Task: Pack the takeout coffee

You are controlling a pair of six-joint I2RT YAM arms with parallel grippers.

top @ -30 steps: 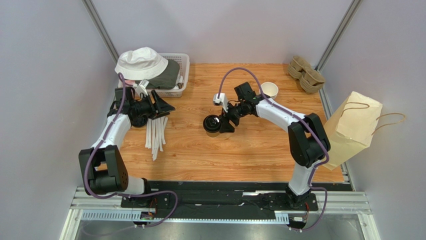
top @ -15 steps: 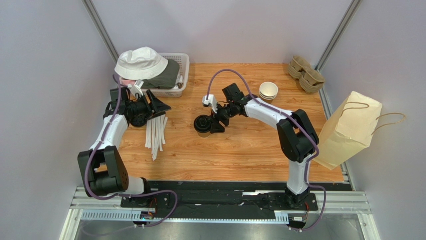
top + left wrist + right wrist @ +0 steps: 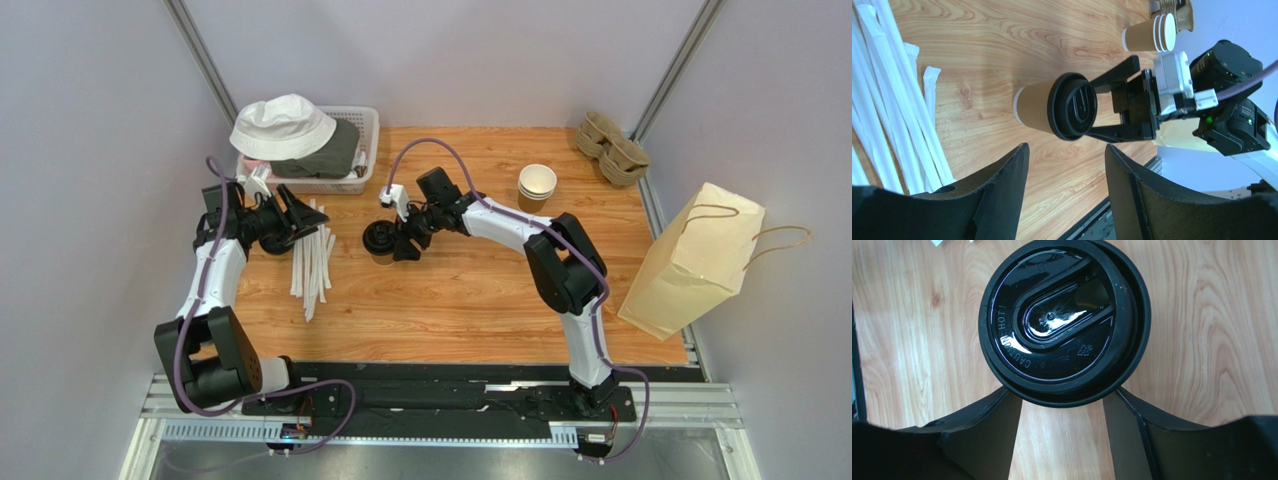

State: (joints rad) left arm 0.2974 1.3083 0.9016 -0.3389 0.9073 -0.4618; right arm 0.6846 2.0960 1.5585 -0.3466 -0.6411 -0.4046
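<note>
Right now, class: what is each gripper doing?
Left gripper: open, empty.
Right gripper: closed on the coffee cup.

There is one tan paper cup with a round black plastic lid (image 3: pixel 380 240). One stack of lidless tan paper cups (image 3: pixel 1152 38) shows three rims in the left wrist view. There is one brown paper bag (image 3: pixel 692 262), one white plastic basket (image 3: pixel 366 125), one white bucket hat (image 3: pixel 282 124) and one dark green cloth (image 3: pixel 335 152). The white paper-wrapped straws (image 3: pixel 312 262) overlap too much to count. The moulded pulp cup trays (image 3: pixel 611 147) form one pile, number unclear.
</note>
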